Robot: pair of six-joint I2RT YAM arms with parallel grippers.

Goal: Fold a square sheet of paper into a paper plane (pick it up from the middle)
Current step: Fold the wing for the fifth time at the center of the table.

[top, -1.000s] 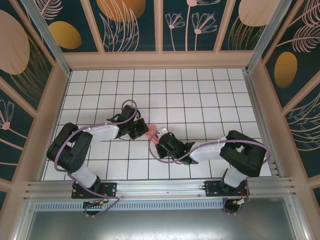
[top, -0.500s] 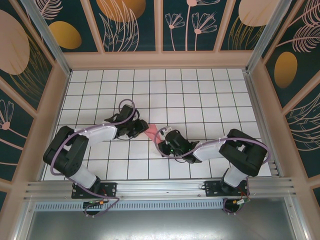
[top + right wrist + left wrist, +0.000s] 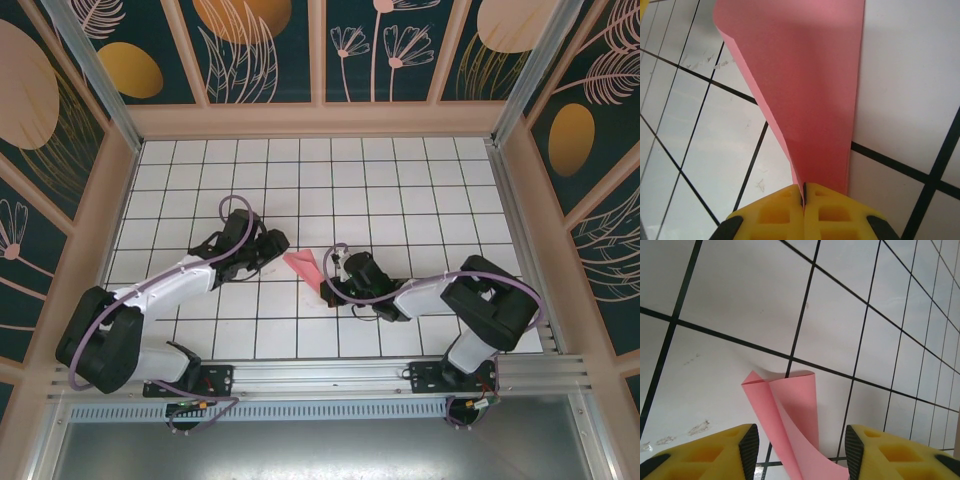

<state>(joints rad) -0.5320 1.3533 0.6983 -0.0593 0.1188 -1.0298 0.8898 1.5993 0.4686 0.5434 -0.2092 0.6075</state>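
Top view, pink sheet of paper [image 3: 304, 267]: folded into a narrow wedge on the white grid table [image 3: 400, 190]. It lies between the two sets of fingers, wide end toward the left gripper's tips and narrow end at the right gripper's tips.
Top view, left gripper [image 3: 279, 241]: raised over the table, tips just beside the paper's wide end. How far the fingers stand apart I cannot tell from here.
Top view, right gripper [image 3: 328, 291]: low over the table, tips at the paper's narrow end. The grip is too small to read here.
Left wrist view, left gripper [image 3: 800, 447]: jaws apart, with a wide gap between the two black pads [image 3: 749, 444].
Left wrist view, paper [image 3: 790, 405]: one end lies ahead of the fingers, where two flaps meet at a crease and one curls up off the tiles. The rest runs back through the gap between the pads. It comes close to one pad, but whether it touches cannot be told.
Left wrist view, table [image 3: 740, 295]: white tiles and black lines ahead of the fingers, faint scuffs beside one yellow finger.
Right wrist view, right gripper [image 3: 804, 192]: yellow fingers [image 3: 770, 210] pressed together with no gap, clamped on the paper's narrow end.
Right wrist view, paper [image 3: 810, 85]: widens away from the fingertips, its layered edges meeting at the pinch.
Right wrist view, table [image 3: 910, 75]: bare tile beside the paper, ahead of the fingers.
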